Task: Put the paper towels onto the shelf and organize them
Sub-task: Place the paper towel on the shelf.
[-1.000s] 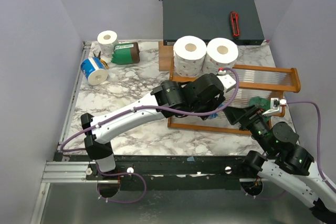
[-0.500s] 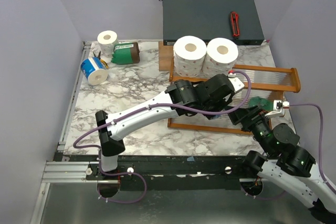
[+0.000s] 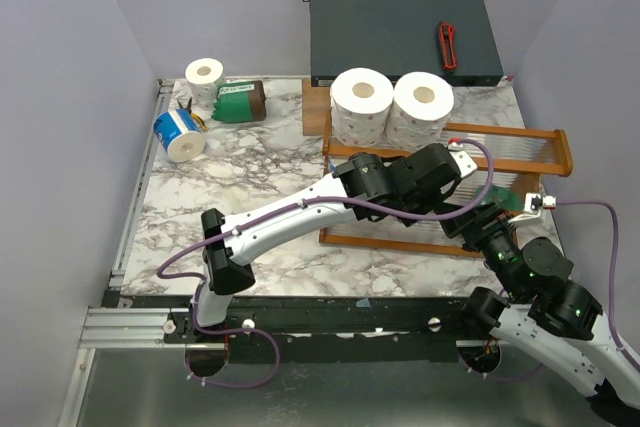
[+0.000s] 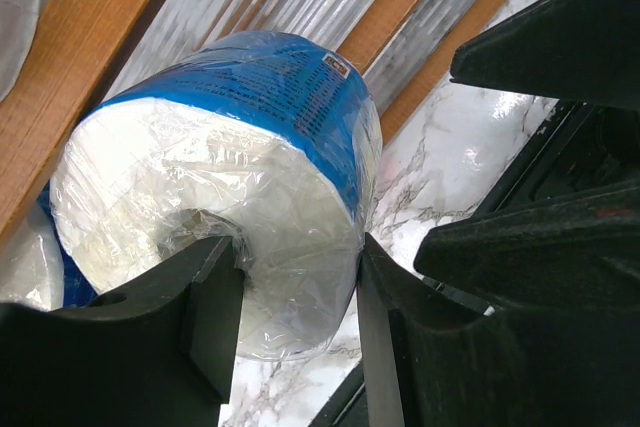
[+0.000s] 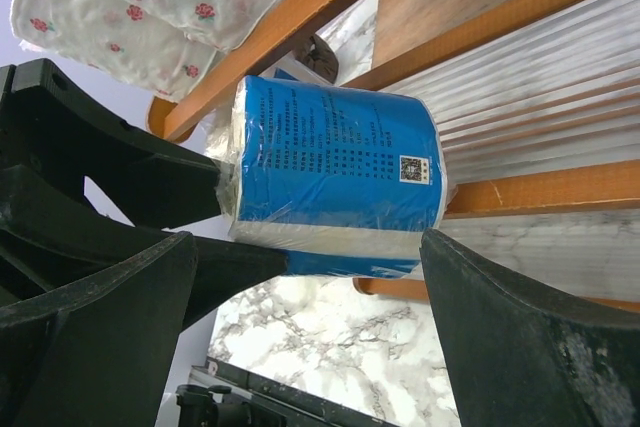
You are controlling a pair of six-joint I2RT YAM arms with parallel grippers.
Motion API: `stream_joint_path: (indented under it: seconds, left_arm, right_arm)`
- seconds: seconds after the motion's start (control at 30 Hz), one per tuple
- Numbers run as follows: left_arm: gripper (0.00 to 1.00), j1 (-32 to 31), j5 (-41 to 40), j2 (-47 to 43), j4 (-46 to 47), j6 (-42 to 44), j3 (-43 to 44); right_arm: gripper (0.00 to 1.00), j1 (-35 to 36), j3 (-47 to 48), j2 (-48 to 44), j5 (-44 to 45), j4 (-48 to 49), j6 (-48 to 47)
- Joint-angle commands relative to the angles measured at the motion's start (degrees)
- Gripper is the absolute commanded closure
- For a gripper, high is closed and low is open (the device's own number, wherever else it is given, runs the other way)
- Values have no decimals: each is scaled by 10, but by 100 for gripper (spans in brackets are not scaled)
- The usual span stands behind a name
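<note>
A blue-wrapped paper towel roll [image 4: 230,147] hangs in front of the shelf [image 3: 545,135], level with its ribbed clear tiers. My left gripper [image 4: 295,267] is shut on it, one finger in the hollow core and the other on the outer wall. In the right wrist view the same roll [image 5: 335,162] lies sideways just above my right gripper [image 5: 308,247], which is open wide with its fingers apart from the roll. Two white flowered rolls [image 3: 362,105] [image 3: 421,107] stand on the shelf's top left end. A green-wrapped roll [image 3: 500,194] shows on a lower tier.
At the table's far left lie a white roll [image 3: 205,77], a green-wrapped roll [image 3: 238,102] and a blue-wrapped roll [image 3: 178,135]. Behind the shelf is a dark grey metal box [image 3: 400,37] with a red tool [image 3: 446,45] on it. Both arms crowd the shelf's front right.
My left arm has reached further right along the shelf front, carrying the blue roll. The right arm has shifted slightly; its jaws stay wide.
</note>
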Motion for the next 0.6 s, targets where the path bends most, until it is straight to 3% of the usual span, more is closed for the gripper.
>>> stream_joint_path:
  seconds: [0.0, 0.3, 0.57]
  left_arm:
    - [93, -2, -40, 8, 18, 26, 36]
    - [93, -2, -74, 21, 13, 39, 49]
    - [85, -2, -89, 27, 22, 45, 47]
  right_arm:
    - [4, 1, -3, -8, 25, -19, 3]
    - [4, 1, -6, -20, 29, -22, 2]
    - [4, 2, -2, -23, 30, -35, 3]
